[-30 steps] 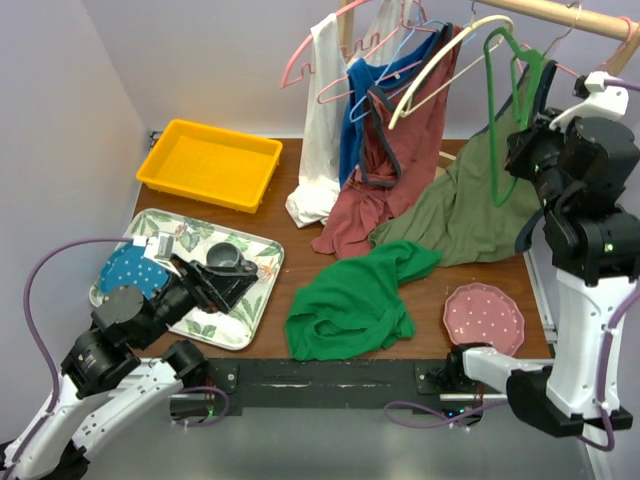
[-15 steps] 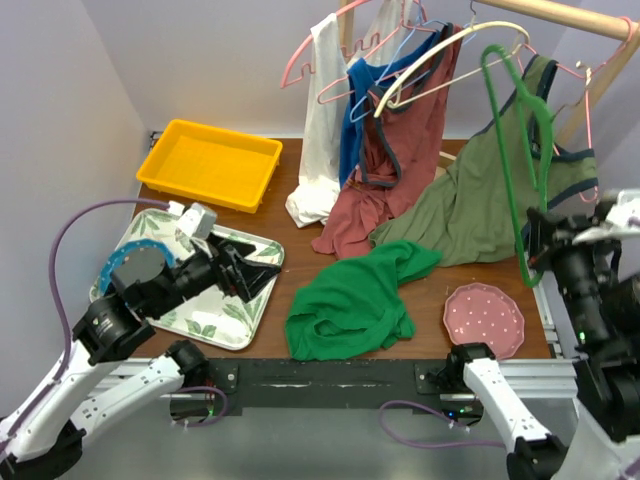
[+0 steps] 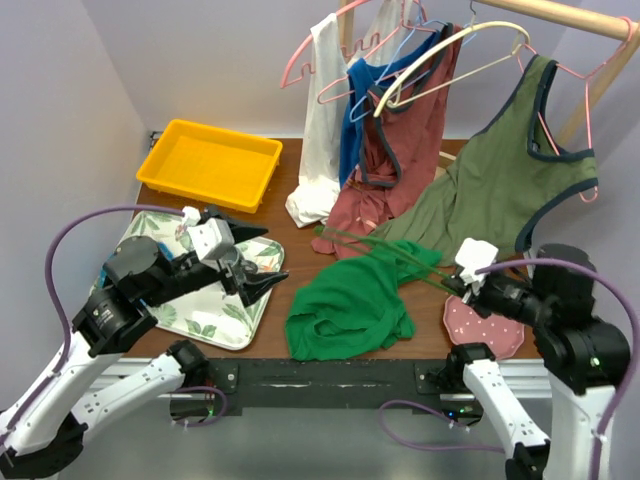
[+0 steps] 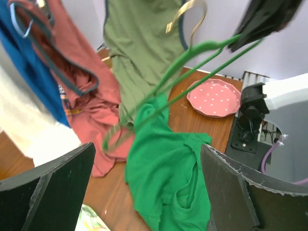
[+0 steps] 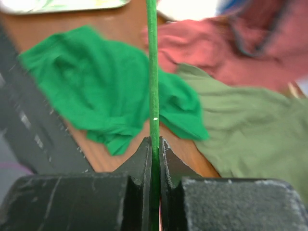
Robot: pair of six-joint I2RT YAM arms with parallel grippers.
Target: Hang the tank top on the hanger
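Note:
The bright green tank top [image 3: 350, 305] lies crumpled on the table's front middle; it also shows in the left wrist view [image 4: 168, 168] and the right wrist view [image 5: 96, 82]. My right gripper [image 3: 468, 283] is shut on the thin dark-green hanger [image 3: 385, 252], held well above the table and nearly level over the tank top's far right edge, its far end pointing left. The right wrist view shows the wire [image 5: 152, 72] pinched between the jaws [image 5: 154, 149]. My left gripper [image 3: 255, 258] is open and empty, above the table left of the tank top. The hanger [image 4: 192, 67] crosses its view.
A floral tray [image 3: 215, 320] lies under my left arm, a yellow bin [image 3: 210, 160] behind it. A pink dotted plate [image 3: 485, 325] sits under my right gripper. Olive top [image 3: 510, 180], rust-red top [image 3: 390, 170] and cream hanger [image 3: 450, 50] hang from the wooden rail [image 3: 560, 15].
My right arm has come down from the rail with the dark-green hanger, now well above the table. My left gripper has risen a little higher and swung right toward the tank top.

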